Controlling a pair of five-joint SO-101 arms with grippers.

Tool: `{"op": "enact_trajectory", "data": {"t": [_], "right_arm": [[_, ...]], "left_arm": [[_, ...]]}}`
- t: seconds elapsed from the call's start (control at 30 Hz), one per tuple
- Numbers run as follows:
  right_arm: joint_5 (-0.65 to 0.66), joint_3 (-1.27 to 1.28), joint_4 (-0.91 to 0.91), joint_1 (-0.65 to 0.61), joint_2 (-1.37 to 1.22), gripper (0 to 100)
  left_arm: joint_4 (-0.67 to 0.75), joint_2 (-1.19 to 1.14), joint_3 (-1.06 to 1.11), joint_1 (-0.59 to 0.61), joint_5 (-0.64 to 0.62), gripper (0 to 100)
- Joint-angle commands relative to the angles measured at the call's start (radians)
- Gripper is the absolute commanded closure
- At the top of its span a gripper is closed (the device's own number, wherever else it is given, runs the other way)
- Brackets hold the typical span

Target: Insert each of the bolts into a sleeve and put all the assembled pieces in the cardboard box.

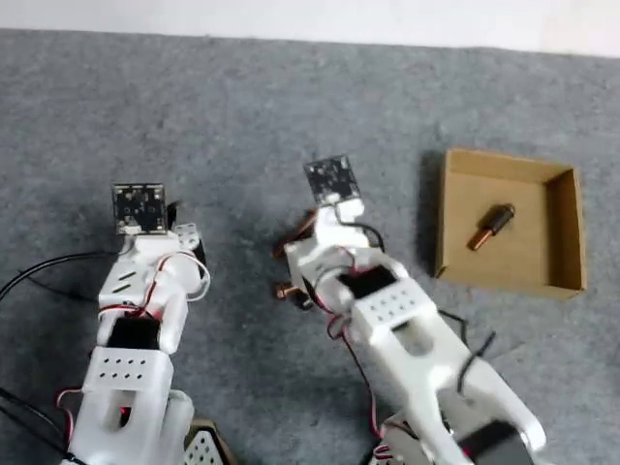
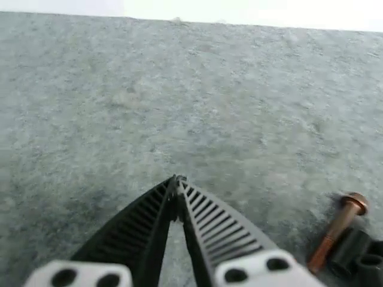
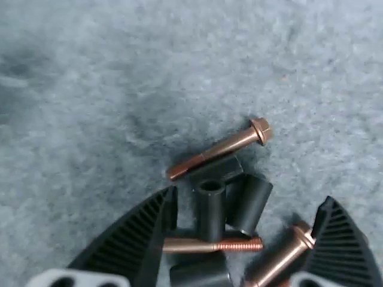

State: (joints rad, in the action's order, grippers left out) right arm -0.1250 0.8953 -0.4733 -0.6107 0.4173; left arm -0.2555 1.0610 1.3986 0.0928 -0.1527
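Right tool (image 3: 249,196) gapes over sleeves (image 3: 212,206); the nearest bolt (image 3: 280,258) is cut off

Quick layout check from my end, everything relative to the box (image 1: 528,260). It sits on the mat (image 1: 242,116) over on the right, and one bolt-in-sleeve (image 1: 491,227) lies inside it, about mid-floor. Left of the box and clear of it is the loose pile (image 1: 286,288). In there, two sleeves (image 3: 211,209) are side by side and touching. One bolt (image 3: 218,148) lies across one end of them and a second bolt (image 3: 212,244) across the other end. A third bolt (image 3: 278,257) is just beside that. The right gripper (image 3: 249,196) hangs over the pile with a finger on either side. The left gripper (image 2: 178,182) is farther left again, past the pile, over bare mat.
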Motion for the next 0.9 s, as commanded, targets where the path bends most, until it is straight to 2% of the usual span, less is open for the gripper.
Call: {"op": "enact_trajectory", "data": {"t": [0.0, 0.17, 0.47, 0.87], "right_arm": [[-0.012, -0.139, -0.005, -0.013, -0.13, 68.1], [-0.009, -0.205, -0.008, -0.013, -0.24, 68.1], [-0.008, -0.085, -0.005, -0.085, -0.151, 68.1], [-0.008, -0.053, -0.005, -0.056, -0.182, 68.1]], "left_arm": [[0.0, 0.004, -0.053, 0.028, -0.005, 99], [0.0, 0.007, -0.054, 0.028, -0.005, 99], [0.0, 0.007, -0.054, 0.028, -0.005, 99], [0.0, 0.005, -0.053, 0.028, -0.005, 99]]}}
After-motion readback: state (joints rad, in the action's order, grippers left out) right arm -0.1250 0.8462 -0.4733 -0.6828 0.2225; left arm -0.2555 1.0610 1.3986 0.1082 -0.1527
